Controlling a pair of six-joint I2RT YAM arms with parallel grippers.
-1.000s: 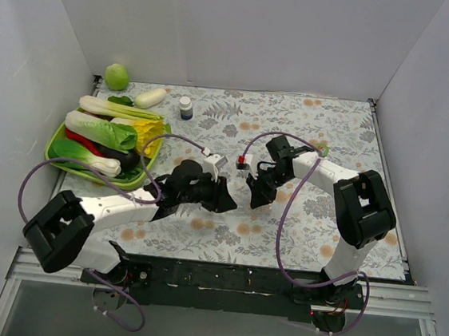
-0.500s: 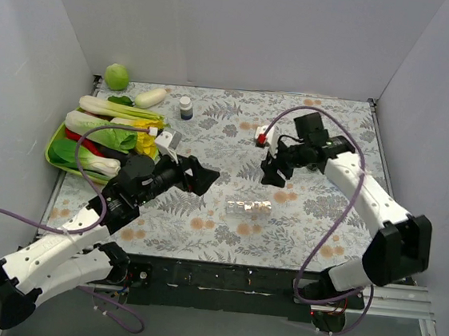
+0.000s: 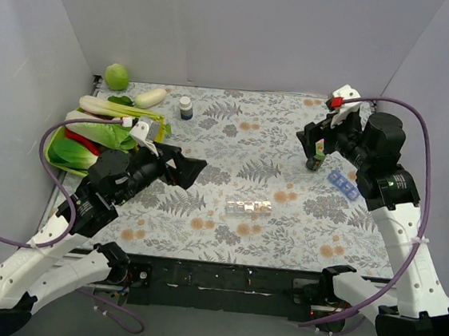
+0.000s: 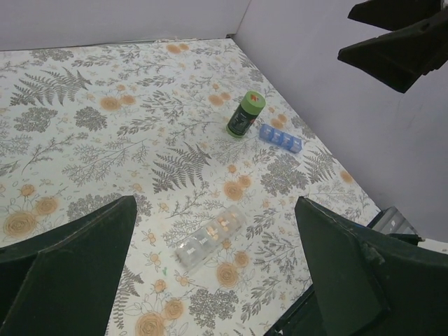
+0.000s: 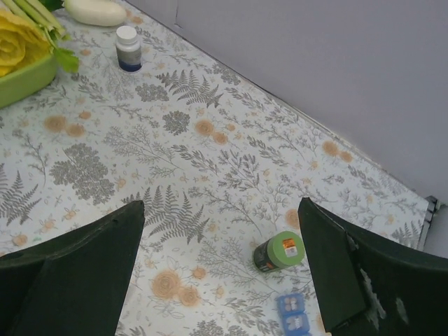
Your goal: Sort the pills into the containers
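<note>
The containers (image 3: pixel 248 208), a short clear strip of lidded compartments, lie flat on the floral cloth at mid-table. In the left wrist view the containers (image 4: pixel 210 238) show small orange pills through two lids. My left gripper (image 3: pixel 194 171) hangs open above and left of the strip, nothing between its fingers (image 4: pixel 84 259). My right gripper (image 3: pixel 312 141) is open too, raised at the far right over a green-capped bottle (image 5: pixel 280 252), and holds nothing.
A blue compartment strip (image 3: pixel 343 184) lies beside the green-capped bottle (image 3: pixel 319 158). A dark blue white-capped bottle (image 3: pixel 186 108) stands at the back. A green tray (image 3: pixel 57 158) of vegetables fills the left side. White walls enclose the table.
Both arms have drawn back from the centre, left arm leftward and right arm to the far right. Both grippers have opened. The clear strip now lies alone on the cloth.
</note>
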